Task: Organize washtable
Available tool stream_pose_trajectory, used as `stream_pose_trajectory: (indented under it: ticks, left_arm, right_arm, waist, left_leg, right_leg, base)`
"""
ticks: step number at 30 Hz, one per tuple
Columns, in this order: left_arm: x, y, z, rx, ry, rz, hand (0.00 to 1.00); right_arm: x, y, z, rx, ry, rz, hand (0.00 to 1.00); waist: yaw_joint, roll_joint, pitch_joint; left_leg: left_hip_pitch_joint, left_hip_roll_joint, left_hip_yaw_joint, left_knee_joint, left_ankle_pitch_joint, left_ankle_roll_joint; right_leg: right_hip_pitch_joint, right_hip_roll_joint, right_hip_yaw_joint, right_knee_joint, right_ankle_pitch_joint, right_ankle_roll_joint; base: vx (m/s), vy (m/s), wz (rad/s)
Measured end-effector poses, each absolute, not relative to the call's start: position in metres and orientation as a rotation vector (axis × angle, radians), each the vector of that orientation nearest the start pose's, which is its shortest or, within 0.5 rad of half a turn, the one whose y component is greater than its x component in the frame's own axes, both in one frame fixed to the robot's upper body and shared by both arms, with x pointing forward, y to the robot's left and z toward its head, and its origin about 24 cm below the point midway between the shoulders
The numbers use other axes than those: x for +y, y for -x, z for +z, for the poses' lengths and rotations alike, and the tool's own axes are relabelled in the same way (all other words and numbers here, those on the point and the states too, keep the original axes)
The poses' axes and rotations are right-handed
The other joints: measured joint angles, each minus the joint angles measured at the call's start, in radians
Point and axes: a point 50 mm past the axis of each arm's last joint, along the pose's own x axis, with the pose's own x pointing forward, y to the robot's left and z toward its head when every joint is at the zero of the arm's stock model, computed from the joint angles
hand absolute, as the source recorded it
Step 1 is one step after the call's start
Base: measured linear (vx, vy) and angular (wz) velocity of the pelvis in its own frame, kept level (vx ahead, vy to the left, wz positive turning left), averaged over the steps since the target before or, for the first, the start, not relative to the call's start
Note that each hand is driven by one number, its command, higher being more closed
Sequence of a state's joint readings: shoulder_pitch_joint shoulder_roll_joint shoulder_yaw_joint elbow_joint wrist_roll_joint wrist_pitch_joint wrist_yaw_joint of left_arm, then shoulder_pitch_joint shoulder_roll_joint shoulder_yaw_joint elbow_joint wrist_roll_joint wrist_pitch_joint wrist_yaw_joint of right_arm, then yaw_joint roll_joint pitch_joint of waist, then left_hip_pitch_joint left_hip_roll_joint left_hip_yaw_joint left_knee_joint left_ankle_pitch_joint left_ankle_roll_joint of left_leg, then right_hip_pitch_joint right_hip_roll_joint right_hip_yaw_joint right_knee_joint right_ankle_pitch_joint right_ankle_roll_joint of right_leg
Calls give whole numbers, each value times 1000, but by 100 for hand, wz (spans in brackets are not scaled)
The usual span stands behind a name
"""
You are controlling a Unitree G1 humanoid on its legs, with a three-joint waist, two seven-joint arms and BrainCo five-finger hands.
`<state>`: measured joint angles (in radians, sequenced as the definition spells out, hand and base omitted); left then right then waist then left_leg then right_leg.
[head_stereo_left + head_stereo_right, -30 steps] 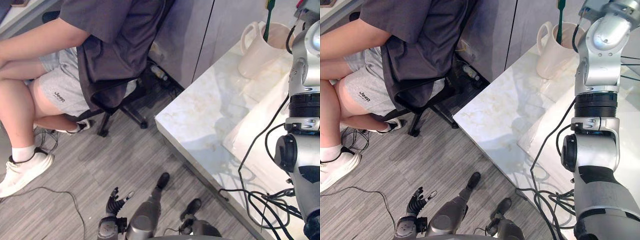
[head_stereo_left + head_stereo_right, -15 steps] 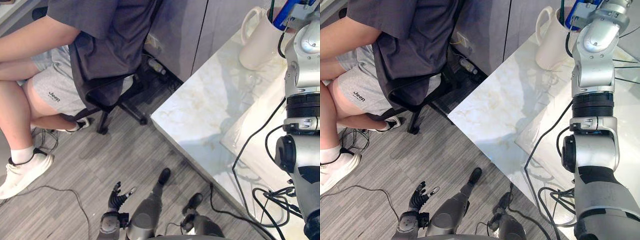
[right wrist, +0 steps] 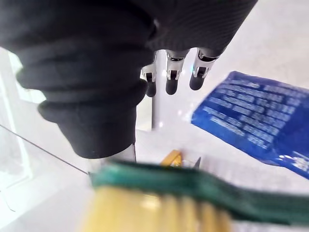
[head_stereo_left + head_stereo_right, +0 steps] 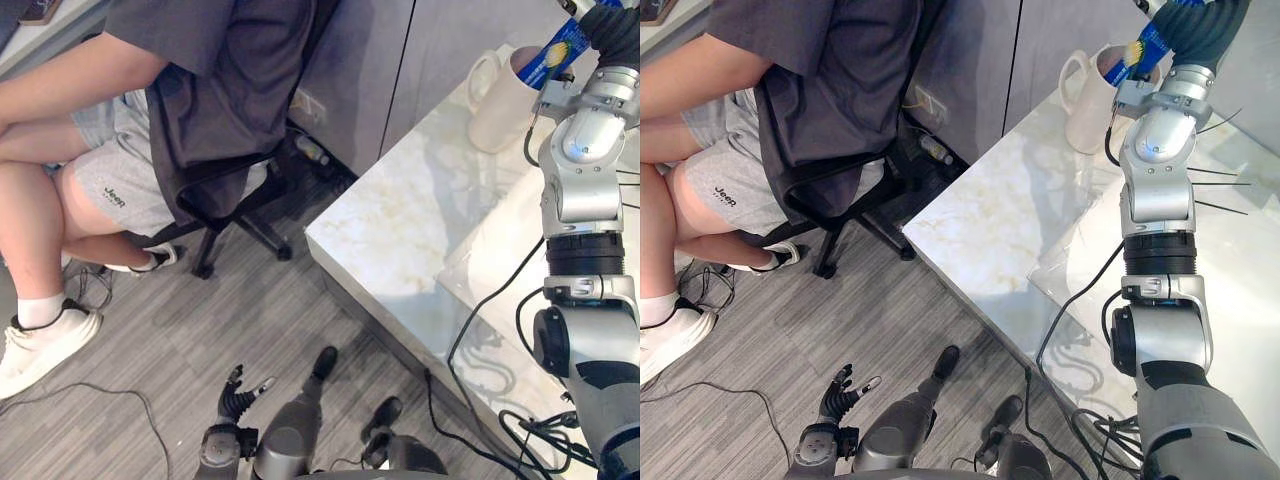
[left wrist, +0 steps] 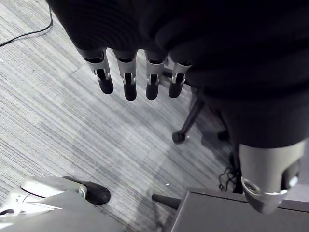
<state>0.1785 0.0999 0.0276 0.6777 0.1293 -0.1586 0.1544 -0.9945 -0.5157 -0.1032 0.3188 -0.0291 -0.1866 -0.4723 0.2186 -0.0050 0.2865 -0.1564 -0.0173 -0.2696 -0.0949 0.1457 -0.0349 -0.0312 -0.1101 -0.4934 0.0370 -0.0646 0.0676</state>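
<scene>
Down low by the floor, the left hand [image 4: 235, 404] hangs with fingers [image 5: 128, 84] loose and apart. On the worktop's [image 4: 400, 220] far corner, a blue tube [image 4: 560, 48] leans at the white mug's [image 4: 495, 100] top. Just above, the right hand's [image 4: 1195, 25] fingers [image 3: 172, 79] hang straight beside the tube.

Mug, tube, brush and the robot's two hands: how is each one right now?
Mug: upright on the table, not empty.
Tube: leaning, lower end in the mug, not held.
Right hand: open, over the mug.
Brush: blurred, close under the right hand; pose unclear.
Left hand: open, hanging low, empty.
</scene>
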Motion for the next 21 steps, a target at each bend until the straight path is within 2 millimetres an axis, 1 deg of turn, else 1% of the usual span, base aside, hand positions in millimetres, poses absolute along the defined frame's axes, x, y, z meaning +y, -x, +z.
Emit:
stream_pose_trajectory:
  ticks: [1,2,4,5,7,8,10,12,13,14,15,16,17,18,20,21]
  left_arm:
    - [204,-139,-116,688,-260,180,0]
    - [205,-138,-116,691,-265,181,0]
    - [211,-134,-116,701,-283,184,0]
    - [212,-133,-116,705,-287,186,0]
    - [218,-129,-119,730,-301,185,0]
    - [219,-128,-120,741,-303,183,0]
    - [220,-122,-124,774,-300,182,0]
    - [222,-115,-127,801,-297,189,0]
    - [224,-110,-129,822,-296,197,0]
    - [226,-105,-131,837,-290,213,0]
    - [227,-104,-132,845,-287,220,0]
    - [229,-100,-134,864,-283,233,0]
    - [230,-97,-134,875,-279,244,0]
    - [231,-94,-135,880,-274,255,0]
    - [233,-83,-137,906,-266,285,0]
    - [233,-81,-137,913,-263,295,0]
  right_arm:
    - [-225,-330,340,-1002,233,-523,0]
    - [-225,-329,342,-1009,241,-517,0]
    - [-228,-321,351,-1048,301,-498,0]
    - [-228,-318,355,-1063,324,-490,0]
    - [-233,-303,370,-1136,376,-464,0]
    - [-233,-300,373,-1154,386,-456,0]
    - [-238,-284,382,-1216,450,-428,0]
    - [-242,-274,382,-1239,512,-406,0]
    - [-244,-267,379,-1253,560,-394,0]
    - [-249,-256,377,-1273,595,-391,0]
    - [-254,-250,376,-1283,607,-402,0]
    - [-266,-238,372,-1296,616,-448,0]
    - [-284,-223,365,-1293,633,-530,0]
    - [-295,-216,362,-1283,647,-581,0]
    - [-340,-183,340,-1193,707,-813,0]
    - [-351,-173,333,-1164,712,-880,0]
  waist:
    - [-15,-11,-7]
    - [-21,-17,-11]
    - [-38,-48,-35]
    - [-44,-55,-39]
    - [-65,-75,-60]
    - [-73,-76,-67]
    - [-97,-77,-85]
    - [-102,-81,-119]
    - [-113,-87,-141]
    - [-131,-91,-152]
    - [-141,-93,-159]
    - [-156,-96,-167]
    - [-173,-98,-177]
    - [-183,-99,-182]
    - [-223,-98,-211]
    - [-234,-97,-218]
  left_leg:
    - [6,2,5,0,0,0]
    - [11,4,10,0,0,0]
    - [25,9,42,0,0,0]
    - [28,11,49,0,-1,0]
    - [40,18,81,0,-1,0]
    - [44,19,85,0,-1,0]
    - [70,23,110,-1,-9,2]
    - [73,31,140,-3,-19,6]
    - [78,35,158,-7,-23,7]
    - [86,37,170,-8,-25,7]
    - [88,39,178,-8,-26,7]
    - [96,42,196,-8,-28,7]
    - [103,45,213,-8,-32,7]
    - [105,45,222,-8,-34,7]
    - [112,47,261,-8,-43,9]
    - [115,47,269,-8,-45,11]
  right_leg:
    - [4,2,4,-1,0,0]
    - [8,3,7,-1,0,0]
    - [10,5,33,-2,2,-3]
    - [11,6,39,-3,3,-4]
    - [12,11,66,-7,12,-13]
    - [13,12,71,-7,13,-14]
    - [37,18,95,-26,25,-14]
    - [35,25,118,-43,40,-17]
    - [36,29,139,-56,48,-17]
    - [41,32,148,-62,50,-15]
    - [41,33,157,-63,51,-14]
    - [40,35,173,-65,53,-13]
    - [40,37,194,-69,56,-9]
    - [39,37,201,-71,57,-9]
    - [29,36,240,-75,63,-2]
    - [28,36,248,-75,64,0]
  base:
    - [-27,-2,-15]
    - [-19,-4,-18]
    - [-7,1,-29]
    - [-14,2,-35]
    - [-33,2,-34]
    - [-32,6,-28]
    - [-49,12,-28]
    - [-54,14,-42]
    - [-32,1,-49]
    - [-34,-7,-36]
    - [-37,-9,-35]
    - [-40,-2,-41]
    - [-35,0,-45]
    - [-16,6,-43]
    - [7,9,-48]
    - [34,4,-46]
